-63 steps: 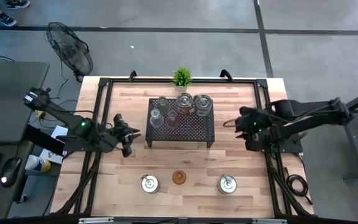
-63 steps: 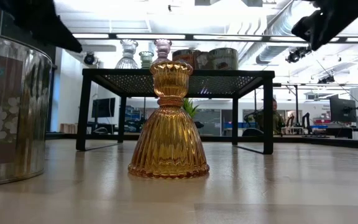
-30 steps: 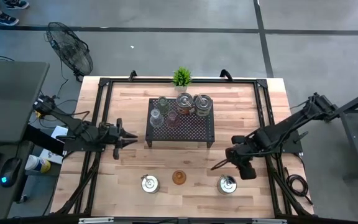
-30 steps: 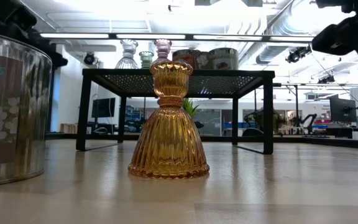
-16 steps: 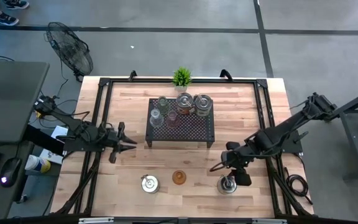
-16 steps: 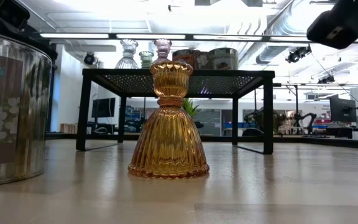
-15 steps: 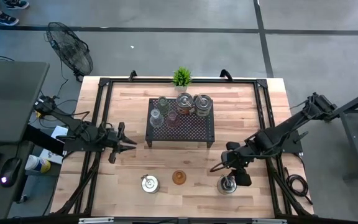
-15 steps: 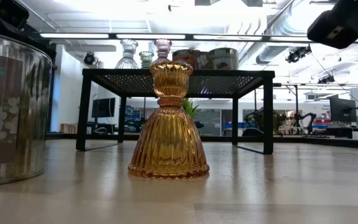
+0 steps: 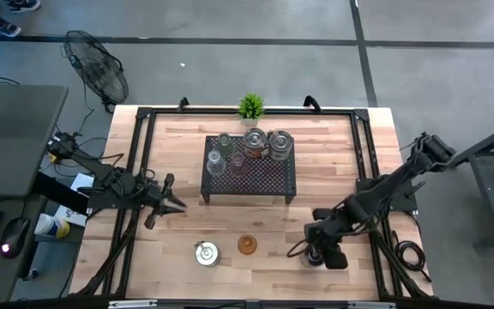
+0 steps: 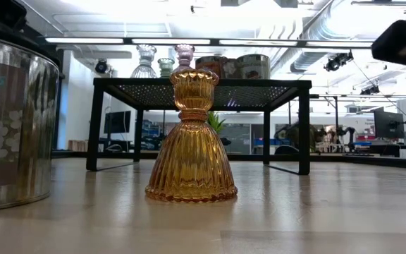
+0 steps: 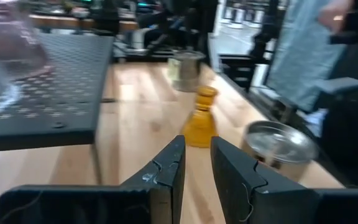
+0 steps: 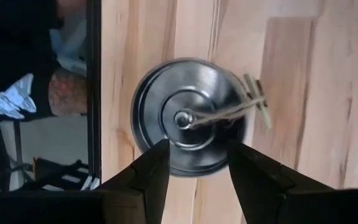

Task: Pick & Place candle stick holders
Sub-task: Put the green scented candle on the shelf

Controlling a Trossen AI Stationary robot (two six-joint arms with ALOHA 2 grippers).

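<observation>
Three candle stick holders stand in a row near the table's near edge: a silver one (image 9: 206, 253), an amber glass one (image 9: 247, 245) on its wide ribbed base (image 10: 191, 187), and a second silver one (image 12: 188, 118) at the right. My right gripper (image 12: 197, 146) hangs open just above that right silver holder, pointing steeply down, a finger on either side of its round top. My left gripper (image 11: 197, 146) waits level at the table's left, open by a narrow gap with nothing in it. Several more holders stand on the black rack (image 9: 250, 172).
The perforated black rack stands on legs at the table's middle, with a small green plant (image 9: 250, 106) behind it. Twine and a small clothespin (image 12: 257, 99) lie on the right silver holder's top. Black frame rails (image 9: 363, 163) run along the table's sides.
My right gripper has gone toward the table's near edge and down, from beside the rack's near right corner to just over the right silver holder. My left gripper has shifted a little, come down slightly and swung its fingers a little toward the near edge.
</observation>
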